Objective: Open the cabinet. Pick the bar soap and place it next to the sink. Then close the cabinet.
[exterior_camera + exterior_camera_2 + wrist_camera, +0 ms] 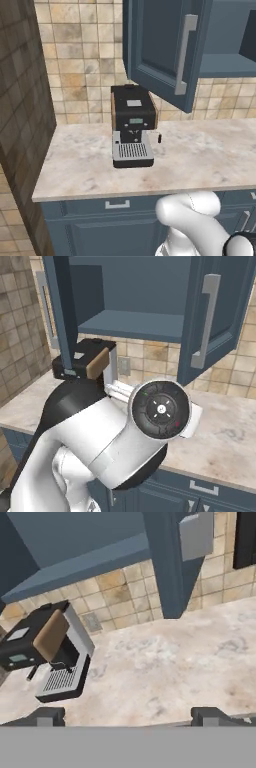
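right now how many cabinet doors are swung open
2. Both belong to the cabinet: left door edge-on above the coffee machine, right door angled out over the counter.

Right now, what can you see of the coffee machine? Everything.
The coffee machine is a boxy black unit with brown side panels, a small pale display on its front and a light plate on top. A silver drip tray with a slotted grille juts out at its base. It stands upright on the marble-look counter, against the tiled wall, below the open door of the cabinet. Nothing else touches it.
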Tool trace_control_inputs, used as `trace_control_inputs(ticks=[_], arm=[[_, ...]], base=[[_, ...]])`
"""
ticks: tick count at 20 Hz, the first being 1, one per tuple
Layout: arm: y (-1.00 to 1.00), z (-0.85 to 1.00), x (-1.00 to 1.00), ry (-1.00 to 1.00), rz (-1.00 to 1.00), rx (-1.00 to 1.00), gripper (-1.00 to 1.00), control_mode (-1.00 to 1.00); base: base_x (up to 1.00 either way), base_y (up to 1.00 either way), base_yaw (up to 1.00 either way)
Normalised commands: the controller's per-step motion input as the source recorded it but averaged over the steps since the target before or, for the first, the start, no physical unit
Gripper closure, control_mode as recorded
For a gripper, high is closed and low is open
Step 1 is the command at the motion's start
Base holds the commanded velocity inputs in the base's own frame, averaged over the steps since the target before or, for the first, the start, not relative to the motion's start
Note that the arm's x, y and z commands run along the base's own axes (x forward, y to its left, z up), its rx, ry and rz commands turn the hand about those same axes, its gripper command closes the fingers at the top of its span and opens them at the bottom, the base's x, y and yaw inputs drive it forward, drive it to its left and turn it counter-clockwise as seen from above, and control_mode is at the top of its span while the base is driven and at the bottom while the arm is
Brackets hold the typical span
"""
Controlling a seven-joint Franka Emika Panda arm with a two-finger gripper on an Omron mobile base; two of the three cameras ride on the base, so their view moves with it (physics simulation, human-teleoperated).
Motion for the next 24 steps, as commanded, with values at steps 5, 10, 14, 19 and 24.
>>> trace_control_inputs(ticks=[5, 10, 14, 19, 24], arm=[[-0.44, 0.20, 0.72, -0.35, 0.00, 0.16, -1.00, -1.00], [-0.10, 0.00, 1.00, -0.27, 0.01, 0.12, -1.00, -1.00], [-0.01, 0.00, 1.00, -0.19, 0.00, 0.08, -1.00, -1.00], [-0.01, 0.00, 0.96, -0.17, 0.00, 0.05, -1.00, -1.00], [0.07, 0.04, 0.97, -0.18, 0.03, 0.03, -1.00, -1.00]], base=[[0.00, 0.00, 0.00], [0.00, 0.00, 0.00], [0.00, 0.00, 0.00], [0.00, 0.00, 0.00], [0.00, 0.00, 0.00]])
